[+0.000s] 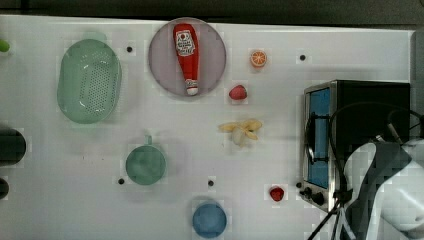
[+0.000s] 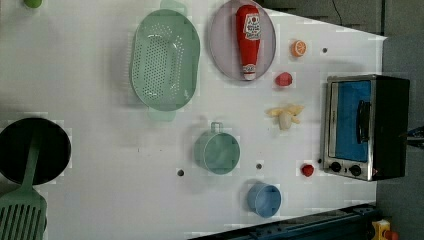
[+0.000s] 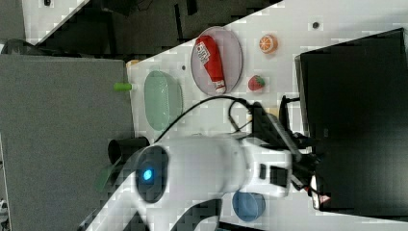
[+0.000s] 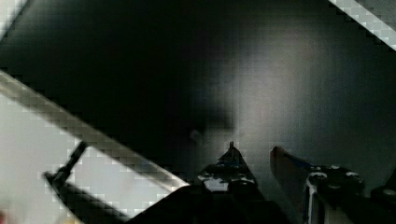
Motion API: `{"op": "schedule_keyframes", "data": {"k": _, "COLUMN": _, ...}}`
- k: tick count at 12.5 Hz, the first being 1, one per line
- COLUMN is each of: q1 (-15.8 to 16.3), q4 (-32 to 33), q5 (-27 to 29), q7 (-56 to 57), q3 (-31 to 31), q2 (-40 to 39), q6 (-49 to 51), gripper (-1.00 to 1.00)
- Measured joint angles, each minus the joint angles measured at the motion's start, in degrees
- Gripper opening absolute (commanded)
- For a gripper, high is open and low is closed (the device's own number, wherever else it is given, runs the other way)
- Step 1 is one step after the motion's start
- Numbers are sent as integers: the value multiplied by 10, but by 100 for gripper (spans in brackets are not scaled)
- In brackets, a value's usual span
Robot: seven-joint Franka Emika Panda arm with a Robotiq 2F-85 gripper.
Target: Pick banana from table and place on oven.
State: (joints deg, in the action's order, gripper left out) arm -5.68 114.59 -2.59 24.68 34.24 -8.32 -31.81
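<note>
Banana lies on the white bench, well apart from the tool, which hangs over the black top of the oven with nothing between its fingers, parted by a small gap. From the tool, the banana sits out past the oven's glass door, near a red strawberry piece.

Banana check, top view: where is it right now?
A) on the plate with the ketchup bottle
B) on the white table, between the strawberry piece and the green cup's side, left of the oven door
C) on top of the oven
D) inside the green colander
B: the banana lies on the bare table, apart from the oven, whose black top holds nothing yellow.
</note>
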Motion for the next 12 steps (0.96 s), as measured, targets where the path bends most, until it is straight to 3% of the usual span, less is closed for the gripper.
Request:
{"op": "schedule_keyframes", "data": {"k": 5, "q1": 12, "q4": -13, "q5": -11, "q7": 27, "q3": 4, "q2": -39, "q6": -10, "gripper": -43}}
{"op": "schedule_keyframes", "data": {"k": 11, "q1": 8, "q4": -23, "q5": -13, "q7": 32, "q3": -18, "q2": -36, "q6": -5, "gripper": 89}}
{"op": "schedule_keyframes", "data": {"k": 12, "q1": 14, "q4": -22, "q5": -15, "q7": 34, "q3": -17, "q2": -36, "q6": -5, "gripper": 100}}
